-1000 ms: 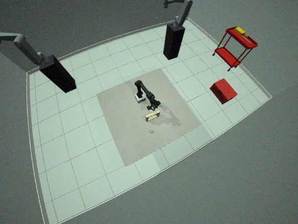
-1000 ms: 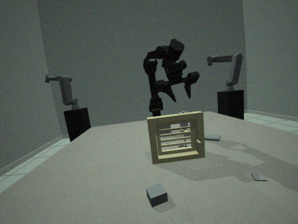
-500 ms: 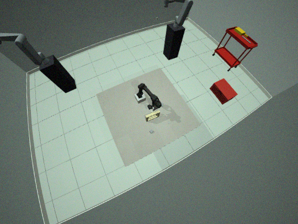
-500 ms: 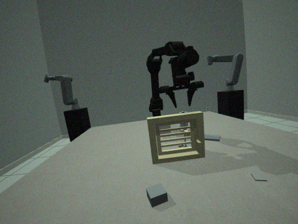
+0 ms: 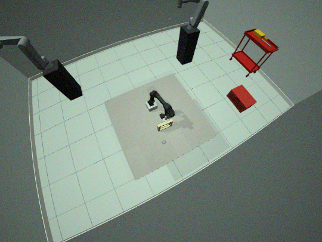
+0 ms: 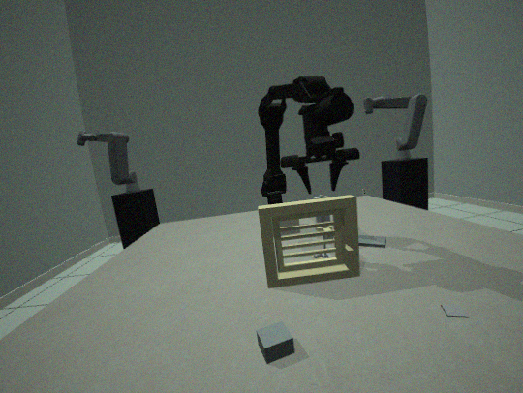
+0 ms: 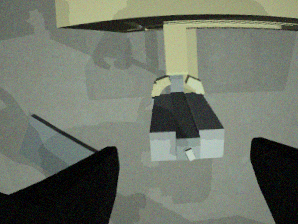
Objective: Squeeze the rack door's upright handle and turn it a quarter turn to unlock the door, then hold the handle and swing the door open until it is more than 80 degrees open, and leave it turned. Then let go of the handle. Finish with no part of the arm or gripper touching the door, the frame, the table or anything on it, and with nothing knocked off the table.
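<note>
- A black robot arm (image 5: 161, 99) (image 6: 272, 145) reaches toward the pale yellow rack frame (image 5: 164, 124) (image 6: 267, 247) (image 7: 110, 11), which stands upright on the beige table (image 5: 128, 143) (image 6: 145, 315).
- The gripper (image 5: 166, 118) (image 6: 322, 192) (image 7: 185, 153), fingers well parted and pointing down, hangs above and behind the frame as seen from the exterior camera; it grips nothing.
- The handle (image 7: 187, 120), dark along its sides with light gray ends, projects from the arm's side of the frame. In the wrist view it appears in the gap between the fingertips, untouched by either.
- The slatted door (image 6: 308, 252) sits within the frame, apparently closed.
- A small gray block (image 5: 163, 142) (image 6: 275, 343) rests on the tabletop on the frame's far side from the arm, apart from it.
- A flat gray slab (image 6: 373, 241) lies behind the frame and toward its right in the exterior view, while a thin plate (image 6: 455, 311) lies in front and farther right.
- Beyond the frame and the table, two gray arms stand on black pedestals (image 5: 187, 45) (image 6: 405, 184); a red cart (image 5: 251, 37) and a red box (image 5: 242, 98) occupy the floor to the frame's right in the top view.
</note>
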